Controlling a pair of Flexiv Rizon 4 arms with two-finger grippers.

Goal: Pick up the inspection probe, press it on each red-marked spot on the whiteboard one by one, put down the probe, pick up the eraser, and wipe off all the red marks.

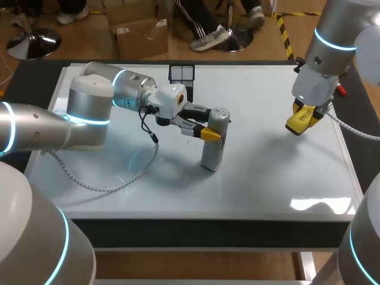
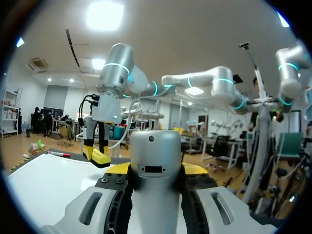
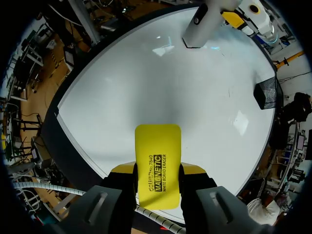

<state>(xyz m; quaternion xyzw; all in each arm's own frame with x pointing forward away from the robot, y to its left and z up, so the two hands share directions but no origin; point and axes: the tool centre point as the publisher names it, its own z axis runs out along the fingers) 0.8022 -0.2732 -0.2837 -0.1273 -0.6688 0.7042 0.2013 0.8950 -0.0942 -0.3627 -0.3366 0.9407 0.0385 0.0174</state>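
A grey inspection probe (image 1: 214,142) stands upright on the whiteboard (image 1: 267,178), its base touching the board near the middle. My left gripper (image 1: 211,132) is shut on its upper part from the side; in the left wrist view the probe (image 2: 155,204) fills the gap between the yellow tips of the left gripper (image 2: 156,168). Over the board's right side hangs my right gripper (image 1: 304,117), shut on a yellow eraser (image 1: 298,123). The right wrist view has the eraser (image 3: 157,151) clamped in the right gripper (image 3: 157,170), above the white surface. No red marks show on the board.
A black mesh holder (image 1: 181,73) stands at the board's far edge, behind the left wrist. A red marker (image 1: 339,89) lies by the far right edge. The left arm's cable (image 1: 119,178) trails over the board's left part.
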